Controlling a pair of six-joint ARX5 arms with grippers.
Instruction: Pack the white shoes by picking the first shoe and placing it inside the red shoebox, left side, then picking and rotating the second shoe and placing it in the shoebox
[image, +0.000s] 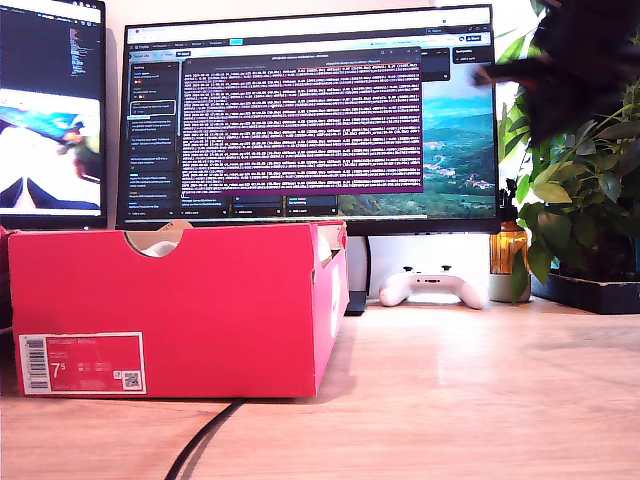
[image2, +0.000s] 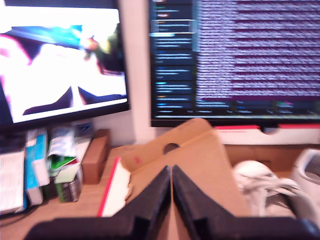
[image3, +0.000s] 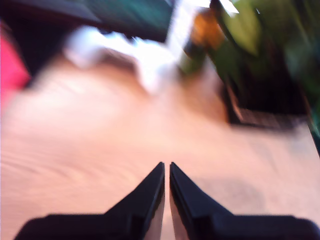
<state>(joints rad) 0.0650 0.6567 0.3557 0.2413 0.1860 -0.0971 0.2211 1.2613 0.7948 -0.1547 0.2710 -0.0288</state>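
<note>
Inside one red shoebox (image: 200, 300) two white shoes (image2: 260, 187) — both end effectors (image2: 171, 172) (image3: 166, 170) pressed together, empty.

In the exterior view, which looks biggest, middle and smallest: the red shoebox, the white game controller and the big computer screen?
As they look in that view:
1. The big computer screen, largest.
2. The red shoebox, close behind, though it sits nearer the camera, so that ranking is unsure.
3. The white game controller, clearly smallest.
</note>
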